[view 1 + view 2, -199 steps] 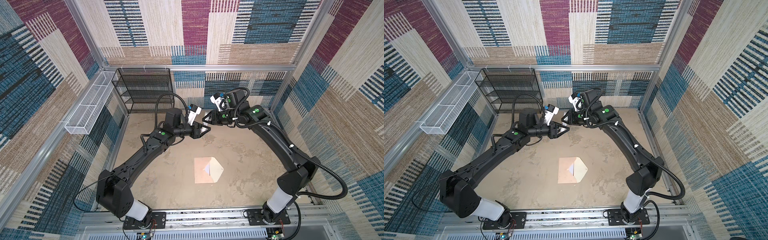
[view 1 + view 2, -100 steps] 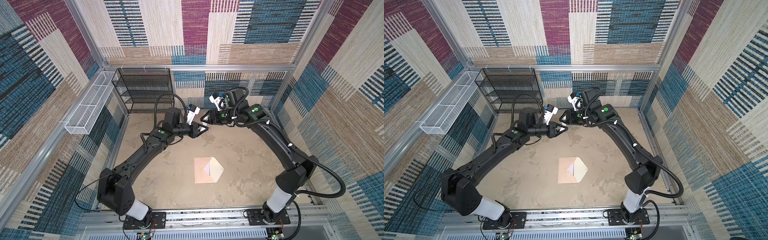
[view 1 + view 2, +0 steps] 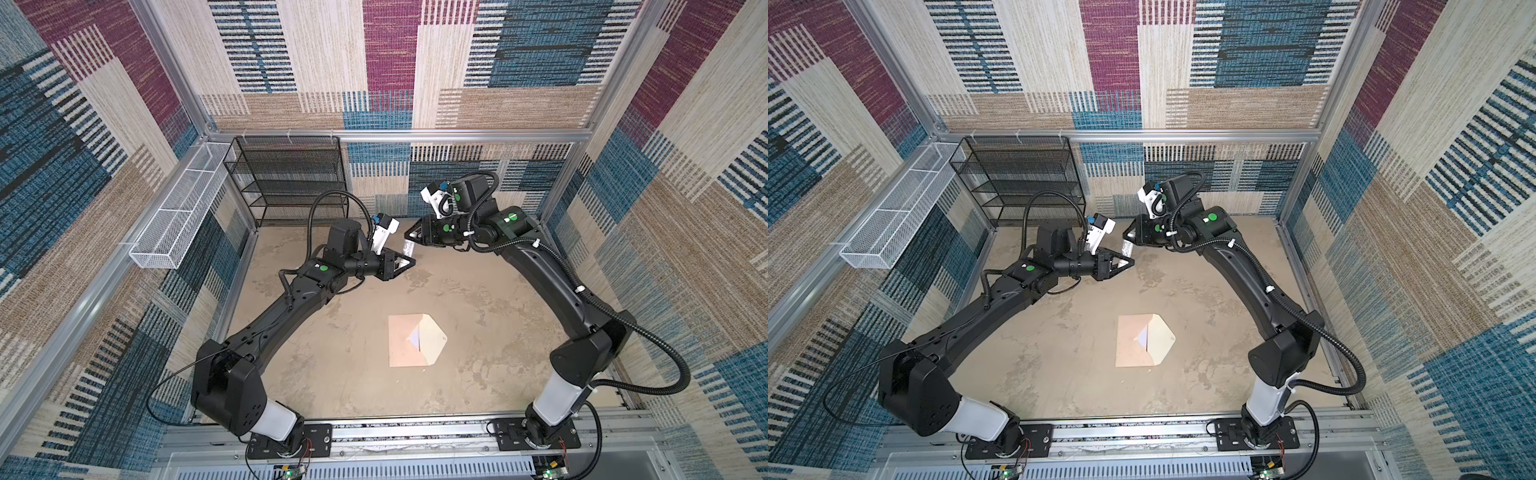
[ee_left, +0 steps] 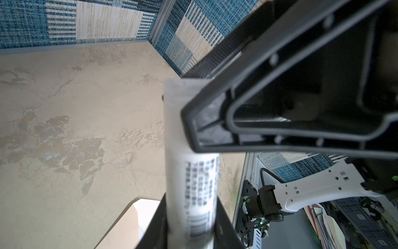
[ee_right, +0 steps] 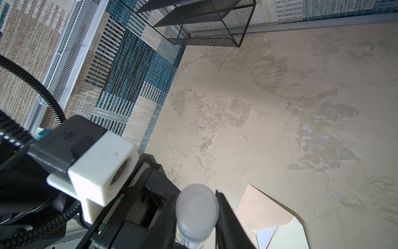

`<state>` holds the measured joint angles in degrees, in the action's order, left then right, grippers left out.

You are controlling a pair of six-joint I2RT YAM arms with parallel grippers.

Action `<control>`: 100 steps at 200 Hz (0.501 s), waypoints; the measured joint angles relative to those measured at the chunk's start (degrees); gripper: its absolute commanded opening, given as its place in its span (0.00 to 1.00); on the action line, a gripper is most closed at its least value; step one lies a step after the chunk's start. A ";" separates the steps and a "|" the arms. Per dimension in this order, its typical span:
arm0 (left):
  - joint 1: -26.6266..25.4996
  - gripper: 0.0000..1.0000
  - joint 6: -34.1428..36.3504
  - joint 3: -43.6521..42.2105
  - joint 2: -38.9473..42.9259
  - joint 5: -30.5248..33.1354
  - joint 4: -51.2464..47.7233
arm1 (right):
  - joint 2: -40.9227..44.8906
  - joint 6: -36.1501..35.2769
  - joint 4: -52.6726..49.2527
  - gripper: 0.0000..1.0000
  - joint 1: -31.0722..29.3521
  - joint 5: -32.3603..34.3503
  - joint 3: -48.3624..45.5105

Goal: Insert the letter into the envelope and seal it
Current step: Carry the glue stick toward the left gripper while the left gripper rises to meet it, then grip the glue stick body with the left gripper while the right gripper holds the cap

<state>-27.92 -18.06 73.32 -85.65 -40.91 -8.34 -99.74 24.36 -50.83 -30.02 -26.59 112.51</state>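
The peach-tan envelope (image 3: 402,349) (image 3: 1130,347) lies flat mid-table, its cream flap (image 3: 432,341) open to the right. A white sliver of the letter (image 3: 414,340) (image 5: 266,236) shows at its mouth. Above the far middle of the table both grippers meet on a small white tube (image 3: 408,249) (image 3: 1126,249). My left gripper (image 3: 405,262) (image 4: 189,226) is shut on the tube's printed body (image 4: 191,183). My right gripper (image 3: 409,239) (image 5: 197,215) is shut on its translucent cap end (image 5: 197,207), one black finger (image 4: 215,133) crossing the tube in the left wrist view.
A black mesh shelf rack (image 3: 291,178) stands at the back left. A white wire basket (image 3: 178,220) hangs on the left wall. Patterned walls enclose the table on three sides.
Both grippers stay together at the tube; the left one has shifted only slightly. The envelope and letter have not moved.
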 measured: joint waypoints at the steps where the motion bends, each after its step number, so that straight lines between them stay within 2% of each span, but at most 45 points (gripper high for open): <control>1: 0.00 0.11 0.00 -0.02 0.02 0.00 0.00 | 0.00 0.04 0.00 0.29 0.00 0.00 0.00; 16: 0.00 0.15 -0.02 -0.26 0.15 0.02 0.04 | -0.04 0.31 0.00 0.27 -0.02 -0.11 -0.04; 30: 0.00 0.29 -0.07 -0.37 0.22 0.00 0.26 | -0.04 0.35 0.00 0.25 -0.02 -0.37 -0.04; 59: 0.07 0.43 -1.22 -1.16 0.28 -0.48 2.43 | -0.04 0.26 0.00 0.22 -0.02 -0.96 -0.04; 77: 0.31 0.48 -2.49 -1.66 0.28 -1.36 4.28 | 0.02 0.17 -0.02 0.21 -0.02 -1.40 -0.04; 100: 0.70 0.49 -3.98 -1.86 0.26 -1.68 6.27 | 0.17 -0.37 -0.07 0.21 -0.04 -1.51 -0.07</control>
<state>-27.22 -22.04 71.46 -85.38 -42.59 -2.07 -99.57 23.99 -50.89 -30.06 -28.10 112.44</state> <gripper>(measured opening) 0.492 0.282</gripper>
